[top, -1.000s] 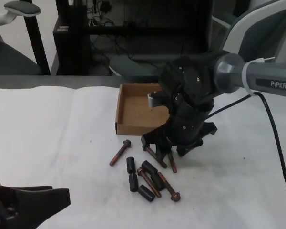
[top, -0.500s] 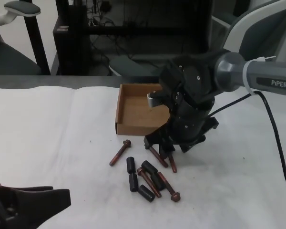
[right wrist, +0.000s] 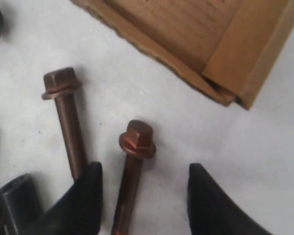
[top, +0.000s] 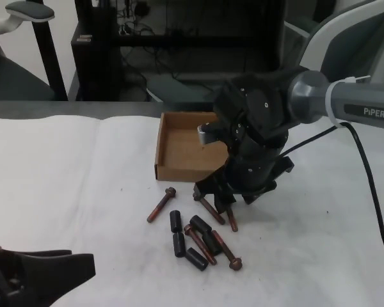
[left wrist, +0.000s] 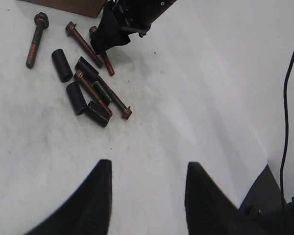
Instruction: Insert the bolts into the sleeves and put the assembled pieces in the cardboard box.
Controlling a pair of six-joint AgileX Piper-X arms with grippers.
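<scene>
High view: grey-and-black right arm (top: 310, 96) folded sharply down at the wrist, right pincer (top: 217, 197) aimed at the tabletop (top: 64, 173) and its white, slightly wrinkled cloth (top: 320, 256). Parted moderately, gripping nothing, tips low over a pair of bolts (top: 211, 211). Just beyond this pincer, an open cardboard box (top: 179, 171), brown and low-walled. On its other side, toward the camera, a loose heap of short black sleeves (top: 179, 244) and long coppery bolts (top: 200, 244), several touching. A lone bolt (top: 161, 204) off to one side, apart from the heap. Left pincer (top: 73, 259) low at the near edge, black and blocky, well apart from every part.

Left wrist view: two dark tapering fingers (left wrist: 95, 205) spread wide over bare cloth, nothing between them. Well ahead of this pincer, the heap, with the right pincer's black tip over the pair of bolts.

Right wrist view: black wedge-shaped fingers set apart, a middle bolt (right wrist: 132, 186) lying between them, close to one finger, not clamped. Hexagonal flanged head, dull copper sheen, smooth shank. A second bolt (right wrist: 68, 122) of the same kind just outside that finger. Beside it, the hollow end of a black sleeve (right wrist: 17, 196). Near, past the bolt heads, the box corner with a rough-cut edge.
</scene>
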